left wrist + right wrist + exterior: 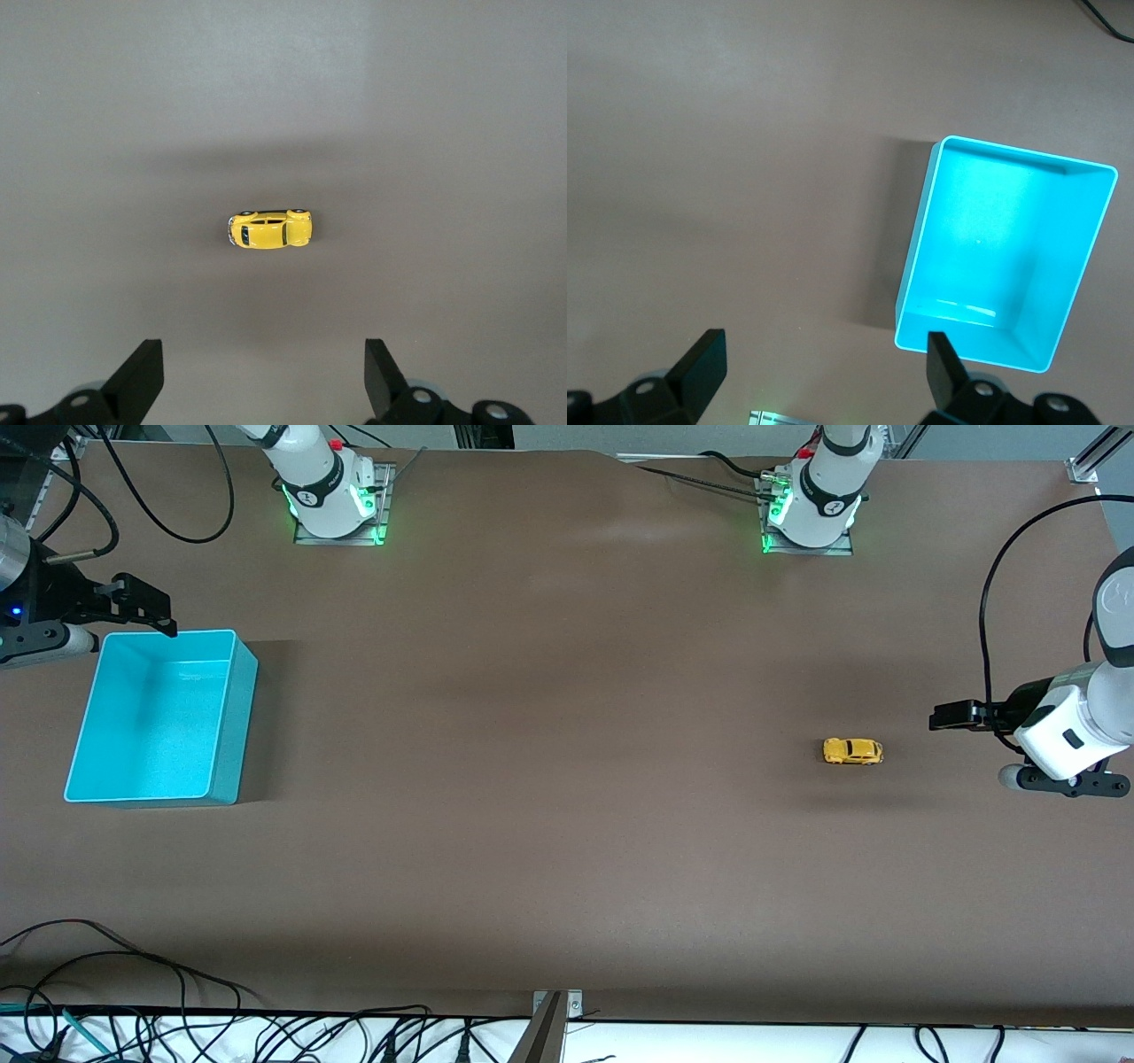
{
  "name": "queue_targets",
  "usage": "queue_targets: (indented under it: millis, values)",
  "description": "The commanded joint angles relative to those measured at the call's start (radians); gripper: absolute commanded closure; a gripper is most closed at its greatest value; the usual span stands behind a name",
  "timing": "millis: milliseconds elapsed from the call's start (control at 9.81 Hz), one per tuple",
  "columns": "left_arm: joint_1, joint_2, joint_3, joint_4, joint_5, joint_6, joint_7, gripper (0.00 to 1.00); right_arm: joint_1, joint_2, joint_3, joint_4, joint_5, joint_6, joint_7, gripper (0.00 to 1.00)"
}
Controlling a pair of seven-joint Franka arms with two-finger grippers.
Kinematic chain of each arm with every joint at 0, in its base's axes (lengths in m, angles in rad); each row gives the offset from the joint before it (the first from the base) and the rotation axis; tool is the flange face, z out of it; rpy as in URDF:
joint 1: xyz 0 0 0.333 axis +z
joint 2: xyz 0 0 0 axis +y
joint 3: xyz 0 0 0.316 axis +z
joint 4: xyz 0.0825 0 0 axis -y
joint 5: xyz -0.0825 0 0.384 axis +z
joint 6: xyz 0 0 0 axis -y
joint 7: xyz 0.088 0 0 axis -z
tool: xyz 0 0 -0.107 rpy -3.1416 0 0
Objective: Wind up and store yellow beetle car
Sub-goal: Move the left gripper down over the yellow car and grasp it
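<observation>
Car: the tiny yellow beetle-shaped toy car with dark windows and small dark wheels (852,751) is sitting on its wheels on the brown table (567,824), toward the left arm's end, out in the open with nothing touching it.
Bin: the turquoise rectangular plastic bin (226,717) is standing empty toward the right arm's end, well apart from the car.
Left gripper: the left gripper (946,716) is hanging over the table just beside the car, toward the left arm's end; in the left wrist view its jaws are standing spread wide with nothing between them (263,376), and the car (268,229) is lying ahead of them, not yet between them.
Right gripper: the right gripper (142,607) is waiting beside the bin's rim at the corner nearest the right arm's base, its jaws likewise parted and empty (824,367).
Stage: judging by this, the pick has not begun; winding and storing are both outstanding.
Risk, grasp: the car is very small and rounded, so jaws closing off-centre are likely to be squeezing it out sideways or rolling it away on its wheels.
Risk, winding: pressing down too lightly while dragging would be sliding the wheels rather than turning them.
Risk, storing: the long carry across the table is giving a weak pinch time to slip.
Risk, release: a wound car let go short of the bin may be running off.
</observation>
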Motion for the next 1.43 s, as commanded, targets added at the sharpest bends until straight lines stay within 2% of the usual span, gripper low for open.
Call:
queue_targets:
  millis: [0, 306, 510, 917, 1325]
  values:
    - [-0.001, -0.009, -0.001, -0.033, 0.008, 0.008, -0.086, 0.0, -0.006, 0.007, 0.002, 0.025, 0.01, -0.005, -0.015, 0.0]
    - [-0.001, -0.009, -0.002, -0.058, 0.004, 0.014, -0.323, 0.0, -0.001, 0.015, 0.004, 0.025, 0.013, 0.013, -0.002, 0.0]
    - [0.004, -0.014, -0.001, -0.109, -0.006, 0.055, -0.549, 0.0, 0.002, 0.032, 0.004, 0.025, 0.013, 0.015, 0.0, 0.0]
    - [0.011, -0.055, -0.002, -0.309, -0.007, 0.268, -0.929, 0.0, 0.003, 0.042, 0.01, 0.026, 0.019, 0.013, -0.014, 0.0]
    - [0.011, -0.086, -0.004, -0.536, -0.032, 0.586, -1.177, 0.0, 0.019, 0.059, 0.012, 0.026, 0.021, 0.015, -0.052, 0.0]
